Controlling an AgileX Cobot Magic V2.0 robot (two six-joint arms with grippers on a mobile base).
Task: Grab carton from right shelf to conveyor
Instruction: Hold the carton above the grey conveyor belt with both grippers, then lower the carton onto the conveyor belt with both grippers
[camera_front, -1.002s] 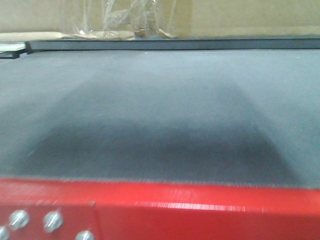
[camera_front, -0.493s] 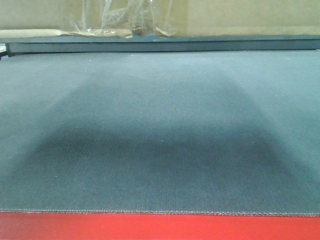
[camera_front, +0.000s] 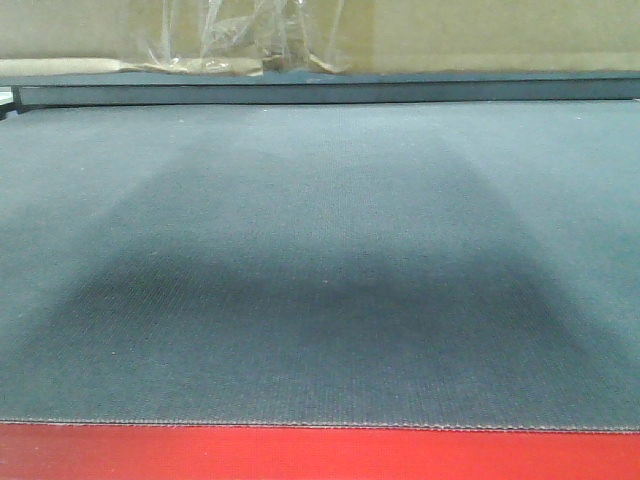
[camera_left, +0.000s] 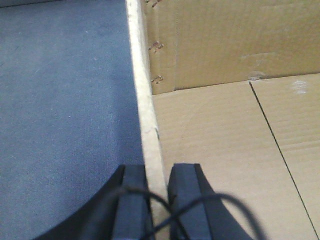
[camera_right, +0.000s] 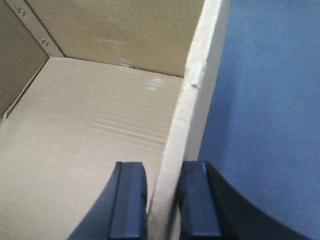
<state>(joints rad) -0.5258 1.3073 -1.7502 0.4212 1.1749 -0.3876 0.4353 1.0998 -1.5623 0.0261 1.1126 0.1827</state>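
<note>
The brown carton shows as a strip along the top of the front view, with crinkled clear tape at its lower edge. Below it lies the dark grey conveyor, carrying a broad shadow. My left gripper is shut on the carton's left wall, one finger inside and one outside. My right gripper grips the right wall the same way. The open carton's floor is bare. Whether the carton touches the belt cannot be told. The right shelf is out of view.
The belt's bright red front edge runs along the bottom of the front view. A dark rail bounds its far side. Grey belt lies outside both carton walls.
Since about two seconds ago the front view has shifted forward. The red edge sank lower and its bolts left the frame. Over the last half second nothing has visibly moved.
</note>
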